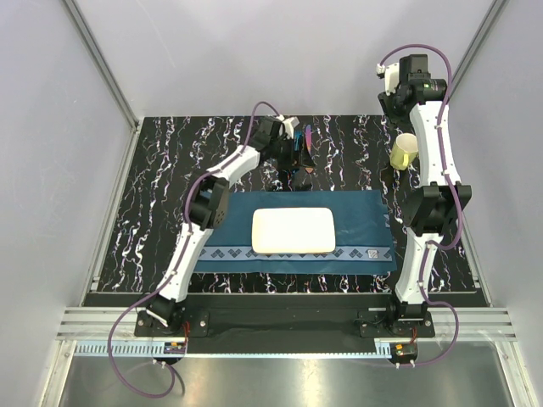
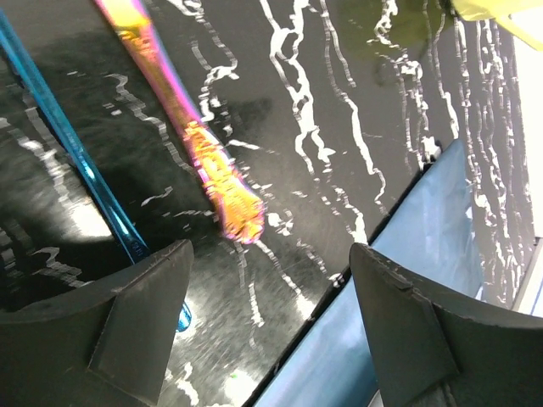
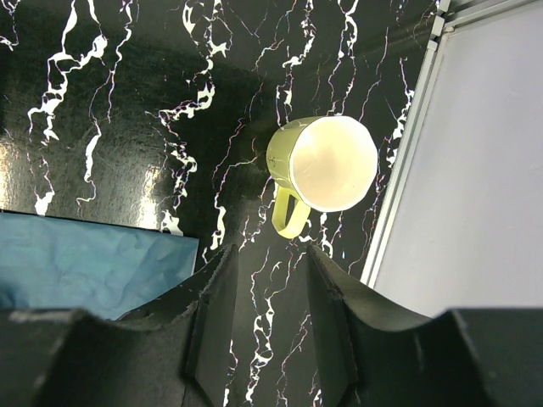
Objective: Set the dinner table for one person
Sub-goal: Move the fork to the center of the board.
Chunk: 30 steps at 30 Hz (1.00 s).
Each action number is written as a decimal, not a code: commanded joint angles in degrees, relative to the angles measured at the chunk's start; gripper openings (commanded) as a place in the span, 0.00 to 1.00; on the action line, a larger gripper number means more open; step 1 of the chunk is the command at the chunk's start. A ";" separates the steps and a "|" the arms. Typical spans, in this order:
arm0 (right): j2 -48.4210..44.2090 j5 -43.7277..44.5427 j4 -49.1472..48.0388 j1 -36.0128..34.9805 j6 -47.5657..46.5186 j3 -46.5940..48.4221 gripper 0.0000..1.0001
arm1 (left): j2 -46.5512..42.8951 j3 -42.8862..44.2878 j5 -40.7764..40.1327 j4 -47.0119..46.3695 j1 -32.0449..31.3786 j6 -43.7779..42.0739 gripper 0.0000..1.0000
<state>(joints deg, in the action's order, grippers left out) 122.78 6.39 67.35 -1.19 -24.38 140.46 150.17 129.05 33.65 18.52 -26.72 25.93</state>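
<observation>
On the black, white-veined dinner table (image 1: 170, 170) lies a teal placemat (image 1: 365, 222) with a cream rectangular plate (image 1: 293, 230) on it. My left gripper (image 2: 270, 250) hovers open just behind the mat's far edge, over bare tabletop. An iridescent pink-orange utensil (image 2: 212, 174) ends just ahead of its jaws. A blue utensil (image 2: 72, 148) runs under its left finger (image 2: 140, 318). My right gripper (image 3: 271, 252) hangs high at the back right, open, with nothing between its fingers. A yellow mug (image 3: 327, 165) stands upright on the table below it, handle toward the jaws.
The cutlery (image 1: 304, 144) lies in a cluster at the back middle of the table. The mug (image 1: 405, 151) stands near the right wall (image 3: 475, 170). Grey walls close in the left, back and right sides. The placemat's corner (image 3: 85, 267) lies left of the right gripper.
</observation>
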 commanded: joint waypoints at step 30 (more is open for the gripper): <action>0.44 -0.15 -0.20 -0.57 0.21 4.64 0.45 | -13.76 -0.65 -0.60 7.14 3.43 -13.97 0.81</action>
<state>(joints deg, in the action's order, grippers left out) 122.98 6.39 67.37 -1.21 -24.38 142.10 144.27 126.87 30.81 26.68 -22.59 15.86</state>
